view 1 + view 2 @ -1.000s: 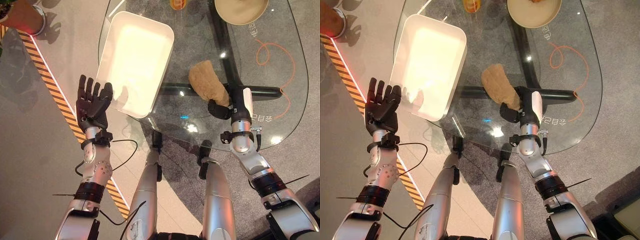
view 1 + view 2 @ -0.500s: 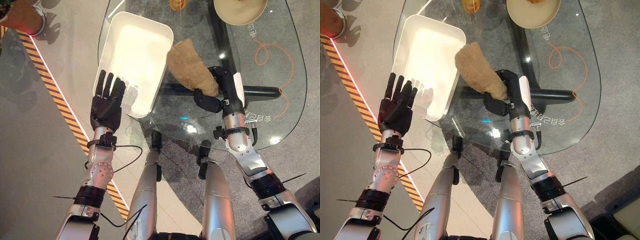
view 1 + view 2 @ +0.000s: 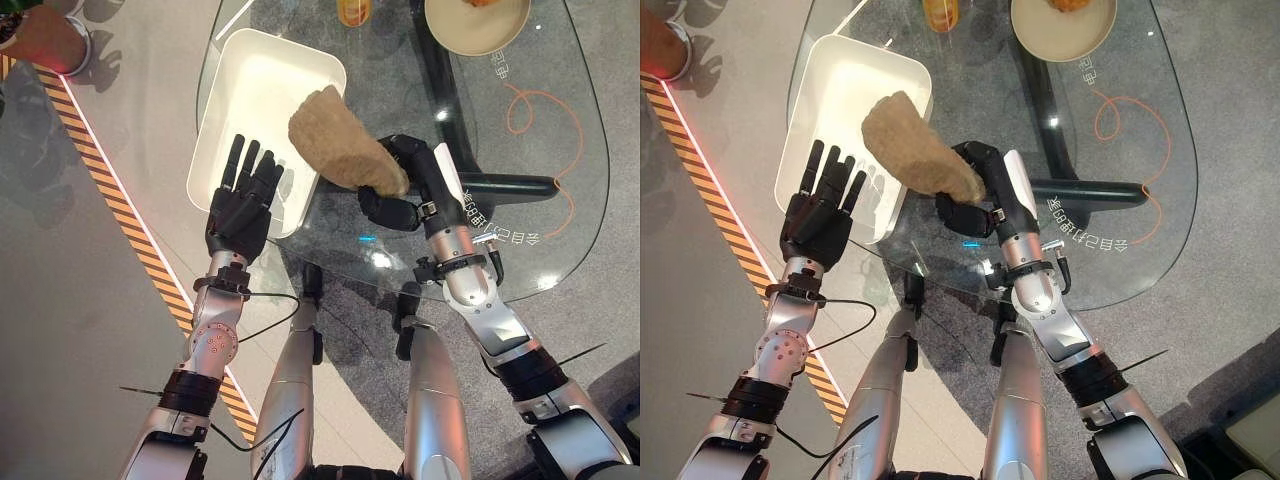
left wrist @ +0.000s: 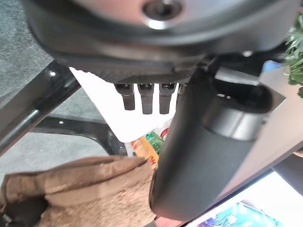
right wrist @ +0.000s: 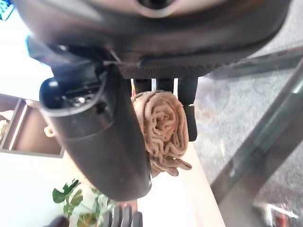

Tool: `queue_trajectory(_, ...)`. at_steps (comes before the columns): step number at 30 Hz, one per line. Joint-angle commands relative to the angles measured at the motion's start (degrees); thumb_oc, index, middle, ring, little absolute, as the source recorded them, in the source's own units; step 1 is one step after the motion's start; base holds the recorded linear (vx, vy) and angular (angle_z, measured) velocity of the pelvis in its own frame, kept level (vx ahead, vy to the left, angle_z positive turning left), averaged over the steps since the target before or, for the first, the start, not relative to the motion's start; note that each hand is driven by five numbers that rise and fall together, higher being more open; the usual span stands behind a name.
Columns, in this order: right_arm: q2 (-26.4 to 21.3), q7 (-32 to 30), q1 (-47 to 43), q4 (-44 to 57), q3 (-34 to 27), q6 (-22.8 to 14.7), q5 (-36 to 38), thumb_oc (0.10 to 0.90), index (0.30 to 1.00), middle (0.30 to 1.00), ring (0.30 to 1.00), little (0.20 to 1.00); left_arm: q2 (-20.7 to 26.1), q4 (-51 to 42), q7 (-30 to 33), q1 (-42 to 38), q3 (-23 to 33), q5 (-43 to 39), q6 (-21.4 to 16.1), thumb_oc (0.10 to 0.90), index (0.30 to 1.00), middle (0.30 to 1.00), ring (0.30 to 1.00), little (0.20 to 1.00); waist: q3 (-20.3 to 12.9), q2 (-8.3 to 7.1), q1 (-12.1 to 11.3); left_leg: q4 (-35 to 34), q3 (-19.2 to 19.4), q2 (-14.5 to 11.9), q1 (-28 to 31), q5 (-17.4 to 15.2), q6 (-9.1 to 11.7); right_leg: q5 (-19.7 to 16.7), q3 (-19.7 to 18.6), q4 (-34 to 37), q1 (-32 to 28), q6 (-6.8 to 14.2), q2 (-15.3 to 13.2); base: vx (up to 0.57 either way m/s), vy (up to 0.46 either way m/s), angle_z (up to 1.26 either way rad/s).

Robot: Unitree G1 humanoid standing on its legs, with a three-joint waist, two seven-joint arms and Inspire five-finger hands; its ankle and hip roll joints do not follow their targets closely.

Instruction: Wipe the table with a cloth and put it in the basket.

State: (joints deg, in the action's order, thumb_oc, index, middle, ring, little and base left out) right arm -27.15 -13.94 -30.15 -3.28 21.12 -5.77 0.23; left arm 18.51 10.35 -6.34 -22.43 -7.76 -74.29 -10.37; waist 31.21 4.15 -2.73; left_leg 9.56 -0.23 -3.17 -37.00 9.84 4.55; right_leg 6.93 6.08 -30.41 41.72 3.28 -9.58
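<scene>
A crumpled brown cloth [image 3: 335,140] is held above the glass table [image 3: 560,170]. My right hand [image 3: 410,185] is shut on its near end. The far end of the cloth reaches over the right rim of the white basket [image 3: 265,95], which sits on the table's left part. In the right wrist view the cloth [image 5: 163,127] is bunched between thumb and curled fingers. My left hand [image 3: 243,205] is open with straight fingers spread, over the basket's near corner. The left wrist view shows its fingers [image 4: 144,97] straight, with the cloth [image 4: 90,194] close beside them.
A beige bowl [image 3: 475,20] with food and an orange bottle [image 3: 353,10] stand at the table's far side. An orange cord loop [image 3: 540,100] shows on the right of the glass. Black-and-orange striped tape [image 3: 120,210] runs along the floor on the left.
My right hand has carried the cloth left from the table's middle to the basket's right rim. My left hand has moved right, over the basket's near corner.
</scene>
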Motion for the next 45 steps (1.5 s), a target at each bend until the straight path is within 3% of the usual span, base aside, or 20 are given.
queue_trajectory(1,2.05,1.88,-7.62,14.86,0.97,-8.59,2.03,0.1,0.3,0.3,0.3,0.2,1.18,-7.21,-4.34,-3.42,0.68,-2.28,-1.34,0.8,0.9,0.9,0.9,0.9,-1.41,-1.44,0.68,7.35,2.37,2.42,1.67,-9.89,-2.56,-5.17,2.67,8.69,-4.88,1.35,0.17,0.0,0.0,0.0)
queue_trajectory(20,2.23,7.34,-9.18,17.14,6.65,-6.24,5.46,0.1,0.3,0.3,0.3,0.2,0.77,-7.68,-2.51,-4.24,-1.47,-1.27,-1.86,0.8,0.9,0.9,0.9,0.9,-1.41,-1.49,0.45,6.51,2.33,2.6,1.86,-9.33,-2.24,-5.25,3.12,9.27,-5.09,1.2,0.13,0.0,0.0,0.0)
queue_trajectory(29,1.89,7.99,-9.59,17.44,7.52,-5.52,5.62,0.1,0.3,0.3,0.3,0.2,1.06,-8.08,-3.78,-4.42,-2.11,-0.8,0.26,0.8,0.9,0.9,0.9,0.9,-1.41,-1.47,0.37,6.14,2.38,2.69,2.07,-9.16,-2.25,-5.41,3.27,9.68,-5.34,1.22,0.11,0.0,0.0,0.0)
queue_trajectory(31,1.64,8.2,-10.02,17.56,7.7,-4.99,5.97,0.1,0.3,0.3,0.3,0.2,1.73,-8.07,-5.36,-4.9,-2.83,-1.0,2.62,0.8,0.9,0.9,0.9,0.9,-1.41,-1.48,0.46,5.93,2.49,2.66,2.29,-9.08,-2.25,-5.57,3.31,9.89,-5.51,1.29,0.15,0.0,0.0,0.0)
queue_trajectory(45,1.87,4.55,-8.29,16.18,7.57,-1.01,4.99,0.1,0.3,0.3,0.3,0.2,1.14,-8.39,-12.67,-4.81,-2.39,-2.85,2.92,0.8,0.9,0.9,0.9,0.9,-1.41,-1.51,0.87,5.61,2.66,2.64,2.61,-9.23,-2.3,-5.79,2.86,10.13,-5.37,1.31,0.11,0.0,0.0,0.0)
